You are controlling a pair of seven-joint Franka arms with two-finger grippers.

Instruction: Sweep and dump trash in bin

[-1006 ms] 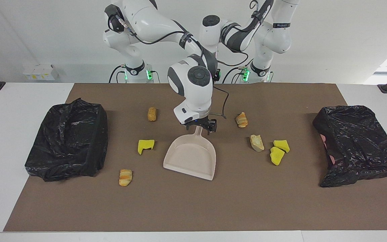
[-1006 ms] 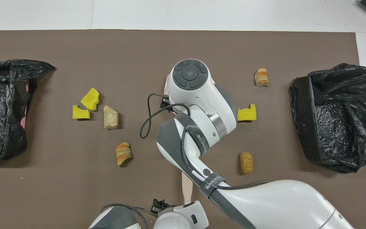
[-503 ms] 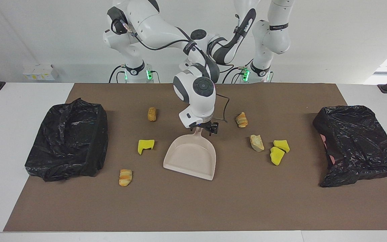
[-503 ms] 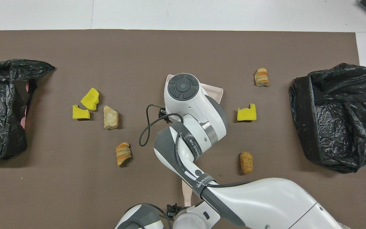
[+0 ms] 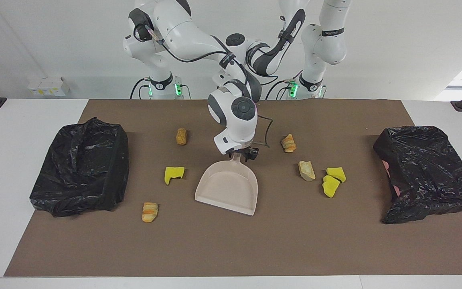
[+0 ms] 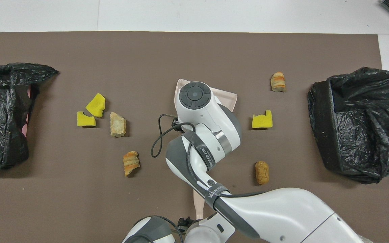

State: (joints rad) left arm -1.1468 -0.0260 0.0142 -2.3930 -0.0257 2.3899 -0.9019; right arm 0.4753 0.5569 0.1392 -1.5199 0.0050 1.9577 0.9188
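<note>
Seven scraps of trash (image 5: pixel 307 170) scattered over the counter, on both sides of the dustpan (image 5: pixel 227 190). At its handle, right gripper (image 5: pixel 244 153); by the brush (image 6: pixel 198 202), left gripper (image 6: pixel 184 222); no telling whether either grips yet. Clamp handles squarely before lifting; keep pan lip flat.

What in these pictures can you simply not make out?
- Dustpan: in the overhead view the right arm covers all but its rim corners.
- Beige strip: the overhead view shows only a piece from under the right arm, and the facing view shows none, so I cannot tell what it is.
- Left gripper: the right arm hides it in the facing view, and it barely shows in the overhead view.
- Black bags: neither view shows their contents.
</note>
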